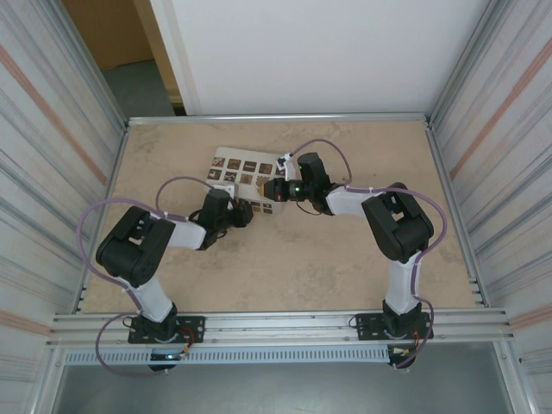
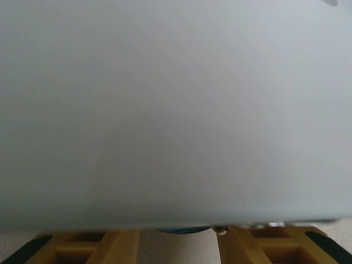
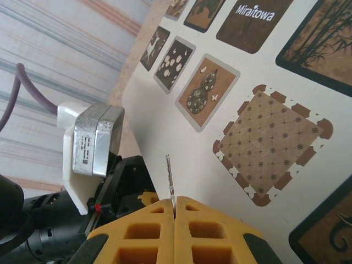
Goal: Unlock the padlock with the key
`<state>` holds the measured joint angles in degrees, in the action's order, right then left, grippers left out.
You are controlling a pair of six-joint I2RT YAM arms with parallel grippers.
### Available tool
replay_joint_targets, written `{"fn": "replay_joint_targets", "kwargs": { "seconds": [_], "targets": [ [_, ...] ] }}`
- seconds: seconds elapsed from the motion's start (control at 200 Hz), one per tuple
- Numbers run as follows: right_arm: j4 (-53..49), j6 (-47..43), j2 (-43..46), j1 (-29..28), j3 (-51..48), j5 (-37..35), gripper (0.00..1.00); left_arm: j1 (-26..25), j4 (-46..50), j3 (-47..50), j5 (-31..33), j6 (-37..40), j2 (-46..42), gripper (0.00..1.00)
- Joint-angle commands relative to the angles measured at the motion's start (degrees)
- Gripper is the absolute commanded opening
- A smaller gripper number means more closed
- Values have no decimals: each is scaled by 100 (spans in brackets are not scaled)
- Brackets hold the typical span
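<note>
1. Two fingers (image 2: 82,248) of the left gripper (image 2: 179,237) stand apart, tips hard up against the side of the white box (image 2: 176,110). A blue sliver of the padlock (image 2: 184,229) shows between them, low at the foot of the box. I cannot tell whether the pads touch it.
2. Risk here: if the padlock is only loosely caught, any push from the key could turn it or knock it free. The box wall so close leaves little room to re-grip.
3. Most of the padlock is hidden, so I cannot tell which way its keyhole faces. A wrong guess means the key meets the body or shackle rather than the slot.
4. The right gripper (image 3: 175,208) has its fingers pressed together, pinching the key (image 3: 169,177). The thin blade sticks out ahead, over the box top near its edge.
5. Risk here: the blade looks held by one end only, so side load could swivel it or let it slip out.
6. The box edge lies between key and padlock, so a straight approach may snag it or bring the two grippers together.
</note>
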<state>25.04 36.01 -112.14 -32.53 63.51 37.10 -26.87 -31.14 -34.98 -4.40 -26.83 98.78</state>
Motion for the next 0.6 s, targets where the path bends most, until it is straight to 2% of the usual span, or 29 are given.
{"fn": "replay_joint_targets", "kwargs": {
  "seconds": [0.0, 0.366, 0.596],
  "targets": [
    [-957, 134, -211, -183, -259, -84, 0, -125, -92, -252, -35, 2, 150, 39],
    [-1074, 84, 3, -187, -242, -110, 0, -204, 42, -246, 162, 94, -27, 24],
    [-1253, -23, 234, -175, -198, -131, 0, -204, 106, -163, 160, 90, -268, 19]
  ]
}}
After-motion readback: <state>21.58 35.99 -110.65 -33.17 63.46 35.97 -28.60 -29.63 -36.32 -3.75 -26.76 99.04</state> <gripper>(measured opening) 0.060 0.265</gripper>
